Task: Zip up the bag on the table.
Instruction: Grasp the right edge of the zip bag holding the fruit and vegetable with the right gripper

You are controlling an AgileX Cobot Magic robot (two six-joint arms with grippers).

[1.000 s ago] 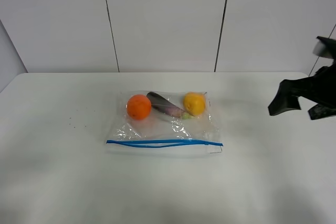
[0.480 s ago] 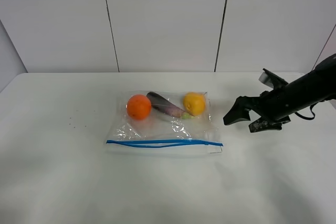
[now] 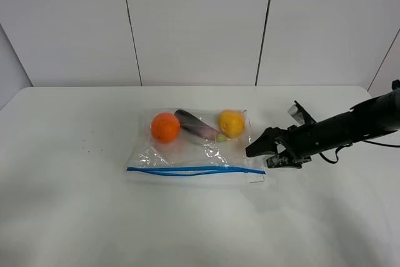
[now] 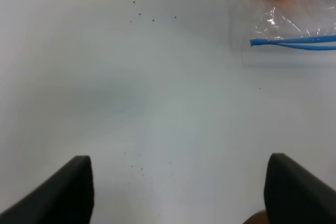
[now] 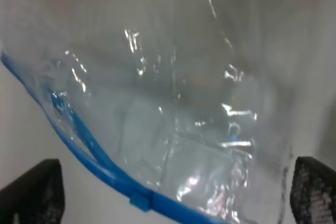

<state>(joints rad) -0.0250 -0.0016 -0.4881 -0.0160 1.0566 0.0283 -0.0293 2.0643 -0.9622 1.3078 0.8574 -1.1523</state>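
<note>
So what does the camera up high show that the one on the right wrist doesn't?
Only the high camera shows the whole bag lying on the white table, with an orange, a yellow fruit and a dark purple vegetable inside, and the right gripper open at the bag's right-hand end in that view. Only the wrist camera shows, close up, a small blue tab on the zipper strip and the crinkles in the plastic. Both show the clear bag and its blue zipper strip.
</note>
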